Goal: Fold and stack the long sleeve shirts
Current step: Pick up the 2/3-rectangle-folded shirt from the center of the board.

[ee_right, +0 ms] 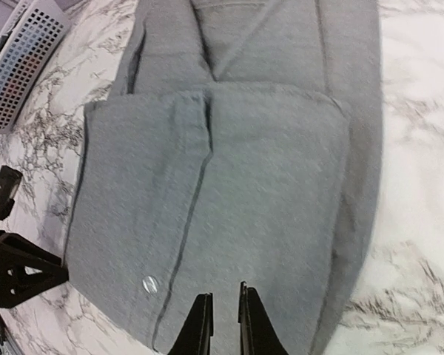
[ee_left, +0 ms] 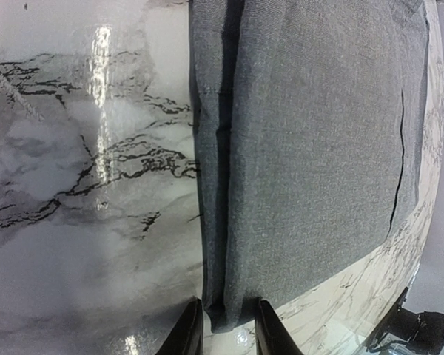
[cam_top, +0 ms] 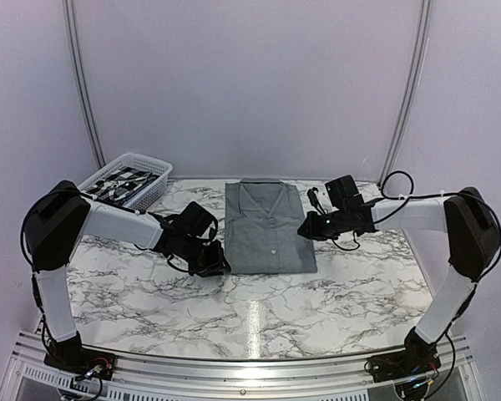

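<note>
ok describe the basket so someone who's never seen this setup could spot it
Start at the marble table and go to its far left corner, left of the folded grey shirt. The basket sits there: white, slotted plastic, rectangular, with something black-and-white patterned inside, the only container on the table.

White basket (cam_top: 153, 190) far-left on marble table (cam_top: 259, 305); black-white patterned item (cam_top: 121, 182) inside.

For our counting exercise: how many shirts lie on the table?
1: the grey shirt, folded, at the table's centre. In the white basket, patterned cloth may be another.
</note>
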